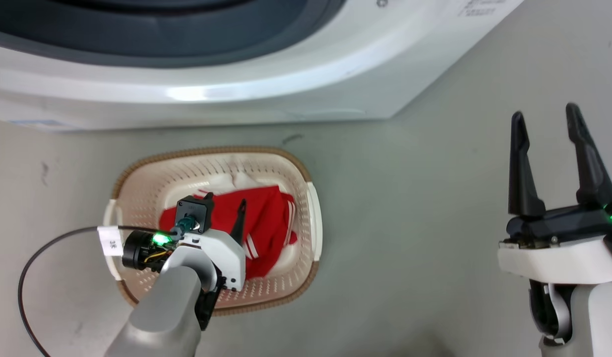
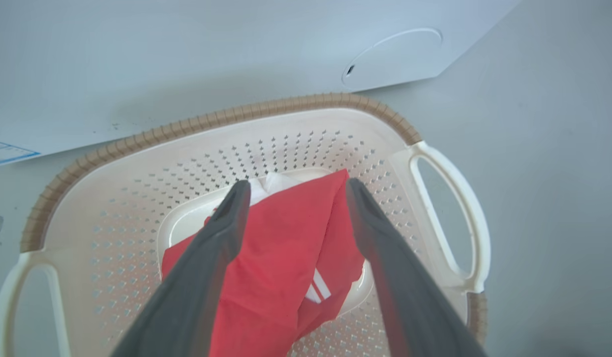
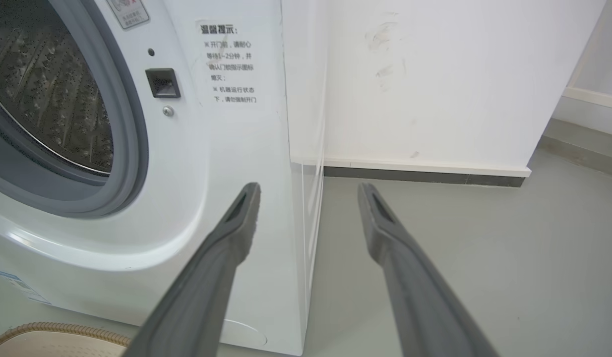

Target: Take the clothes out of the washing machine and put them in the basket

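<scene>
Left tool (image 2: 297, 184) spread wide above clothes (image 2: 281, 258) within basket (image 2: 187, 124) rim.

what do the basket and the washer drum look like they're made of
The basket: likely moulded plastic, matte cream, judging by its punched holes and one-piece handle slots; the brown rim looks like moulded imitation weave. The drum: probably steel, shiny grey with rows of small perforations.
</scene>
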### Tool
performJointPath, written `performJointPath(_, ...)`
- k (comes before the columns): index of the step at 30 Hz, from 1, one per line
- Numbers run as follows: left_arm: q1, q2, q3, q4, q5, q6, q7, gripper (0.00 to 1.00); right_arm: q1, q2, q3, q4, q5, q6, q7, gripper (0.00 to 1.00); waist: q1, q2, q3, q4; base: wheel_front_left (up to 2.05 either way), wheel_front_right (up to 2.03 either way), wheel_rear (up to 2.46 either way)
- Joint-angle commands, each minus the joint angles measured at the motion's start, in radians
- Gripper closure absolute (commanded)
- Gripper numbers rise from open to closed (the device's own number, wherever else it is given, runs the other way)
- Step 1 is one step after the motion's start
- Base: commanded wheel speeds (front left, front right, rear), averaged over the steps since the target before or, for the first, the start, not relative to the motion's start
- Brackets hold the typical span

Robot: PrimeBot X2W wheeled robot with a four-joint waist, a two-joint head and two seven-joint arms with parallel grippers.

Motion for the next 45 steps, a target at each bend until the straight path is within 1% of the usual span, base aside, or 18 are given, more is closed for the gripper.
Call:
performJointPath(1,0.014,-0.004,0.005,-0.009,0.007,0.004,-0.002,0.0,0.012,0.0,-0.001,0.004,-0.007,-0.001,-0.002,0.0,0.0001,0.0,-0.06,0.028,0.0,0.0,0.0)
performJointPath(4,0.075,-0.01,0.063,-0.102,0.042,0.019,-0.002,0.0,0.035,0.0,0.001,0.011,-0.01,-0.001,-0.002,0.0,0.0001,0.0,-0.109,0.04,0.0,0.0,0.0)
performJointPath(9,0.165,-0.026,0.152,-0.233,0.106,0.028,-0.002,0.0,0.071,0.0,-0.002,0.024,-0.015,-0.001,-0.002,0.0,0.0001,0.0,-0.186,0.056,0.0,0.0,0.0)
performJointPath(16,0.279,-0.05,0.278,-0.418,0.188,0.028,-0.002,0.0,0.126,0.0,-0.004,0.039,-0.019,-0.001,-0.002,0.0,0.0001,0.0,-0.288,0.075,0.0,0.0,0.0)
performJointPath(18,0.305,-0.058,0.311,-0.484,0.211,0.02,-0.002,0.0,0.143,0.0,-0.006,0.044,-0.018,-0.001,-0.002,0.0,0.0001,0.0,-0.314,0.078,0.0,0.0,0.0)
performJointPath(27,0.437,-0.1,0.403,-0.716,0.297,0.01,-0.002,0.0,0.203,0.0,-0.01,0.056,-0.019,-0.001,-0.002,0.0,0.0001,0.0,-0.413,0.087,0.0,0.0,0.0)
performJointPath(31,0.489,-0.114,0.427,-0.799,0.319,0.019,-0.002,0.0,0.227,0.0,-0.006,0.06,-0.021,-0.001,-0.002,0.0,0.0001,0.0,-0.45,0.087,0.0,0.0,0.0)
performJointPath(37,0.563,-0.124,0.439,-0.854,0.34,0.024,-0.002,0.0,0.261,0.0,-0.01,0.067,-0.02,-0.001,-0.002,0.0,0.0001,0.0,-0.498,0.088,0.0,0.0,0.0)
performJointPath(45,0.629,-0.128,0.457,-0.857,0.343,0.03,-0.002,0.0,0.301,0.0,-0.006,0.078,-0.023,-0.001,-0.002,0.0,0.0001,0.0,-0.545,0.082,0.0,0.0,0.0)
